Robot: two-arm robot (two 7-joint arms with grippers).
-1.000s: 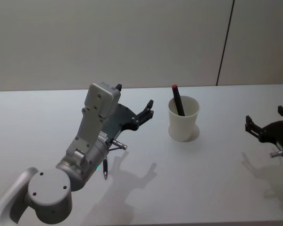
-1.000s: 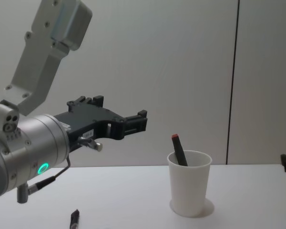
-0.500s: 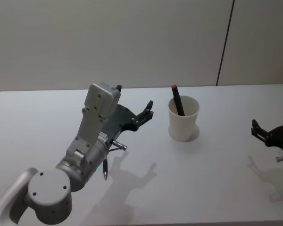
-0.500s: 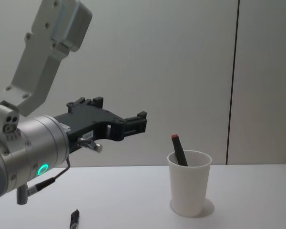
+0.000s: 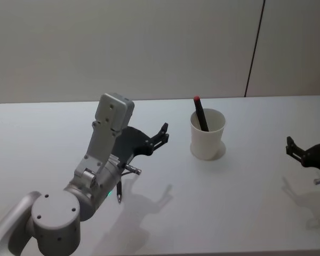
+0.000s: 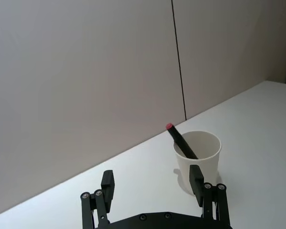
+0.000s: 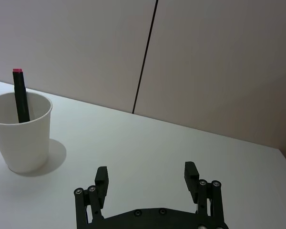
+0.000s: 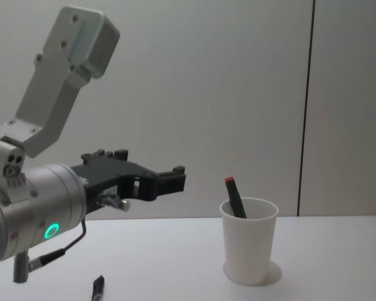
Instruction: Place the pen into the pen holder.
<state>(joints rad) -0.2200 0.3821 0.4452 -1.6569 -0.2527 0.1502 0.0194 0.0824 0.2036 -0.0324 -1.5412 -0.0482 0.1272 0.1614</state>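
The pen holder is a plain white paper cup standing right of the table's middle. A black pen with a red tip leans inside it, its top above the rim. The cup and pen show the same way from the chest. My left gripper hovers open and holds nothing, above the table to the left of the cup, pointing toward it. My right gripper is open too, low over the table at the far right edge, well clear of the cup.
A dark pen-like object lies on the white table beneath my left arm, also seen low in the chest view. A plain wall with a dark vertical seam stands behind the table.
My left gripper has sunk a little and drawn back from the cup. My right gripper slid farther right toward the view's edge. Cup and pen have not moved.
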